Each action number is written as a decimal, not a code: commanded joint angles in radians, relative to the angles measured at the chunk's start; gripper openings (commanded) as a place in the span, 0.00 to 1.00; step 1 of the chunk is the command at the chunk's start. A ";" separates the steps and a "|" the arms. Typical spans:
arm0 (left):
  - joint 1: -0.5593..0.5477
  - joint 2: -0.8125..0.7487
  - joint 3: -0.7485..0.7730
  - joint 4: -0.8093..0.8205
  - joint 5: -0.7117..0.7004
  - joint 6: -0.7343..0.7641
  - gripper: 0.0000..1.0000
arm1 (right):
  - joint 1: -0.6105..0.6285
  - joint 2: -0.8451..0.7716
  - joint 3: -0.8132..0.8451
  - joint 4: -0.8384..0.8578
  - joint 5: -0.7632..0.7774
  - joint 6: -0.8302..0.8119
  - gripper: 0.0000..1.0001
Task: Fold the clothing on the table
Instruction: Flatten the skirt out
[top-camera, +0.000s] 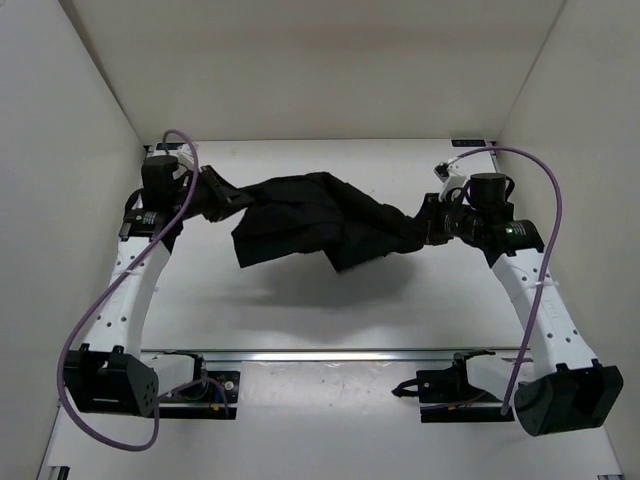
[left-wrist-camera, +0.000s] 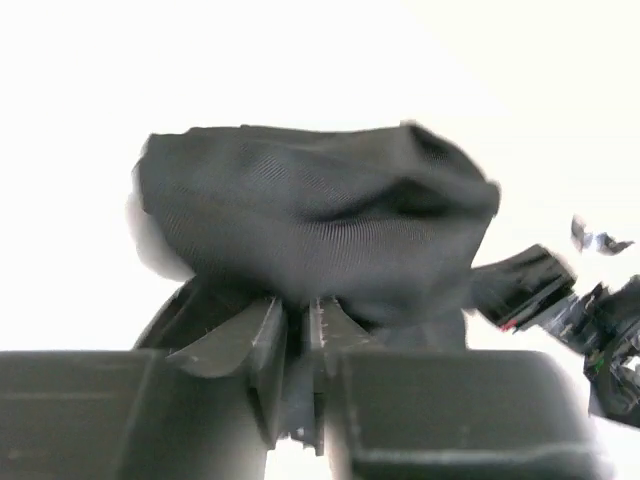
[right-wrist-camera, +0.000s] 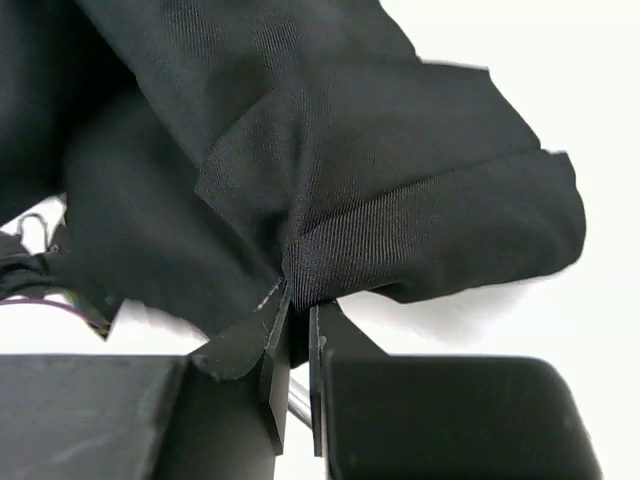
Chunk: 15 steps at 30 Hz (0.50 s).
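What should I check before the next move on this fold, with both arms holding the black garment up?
1. Grip of the left gripper: fabric sits between nearly closed jaws. Ok.
2. Grip of the right gripper: a fold of cloth is pinched between closed jaws. Ok.
3. Is the clothing taut between the arms? It sags and bunches in the middle. Not ok.
4. Is the clothing lifted off the table? A shadow lies under it, and the lowest flap hangs free. Ok.
5. Are the grips at matching corners? The bunching hides the edges. Cannot tell.
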 joint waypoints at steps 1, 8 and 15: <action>0.058 0.100 -0.013 -0.006 -0.061 0.005 0.33 | -0.019 0.074 -0.057 -0.071 0.041 -0.042 0.00; -0.008 0.210 -0.017 -0.072 -0.061 0.051 0.46 | 0.058 0.179 -0.158 0.035 0.057 0.004 0.00; -0.325 0.240 -0.069 -0.091 -0.151 0.016 0.52 | 0.114 0.236 -0.220 0.087 0.118 0.028 0.00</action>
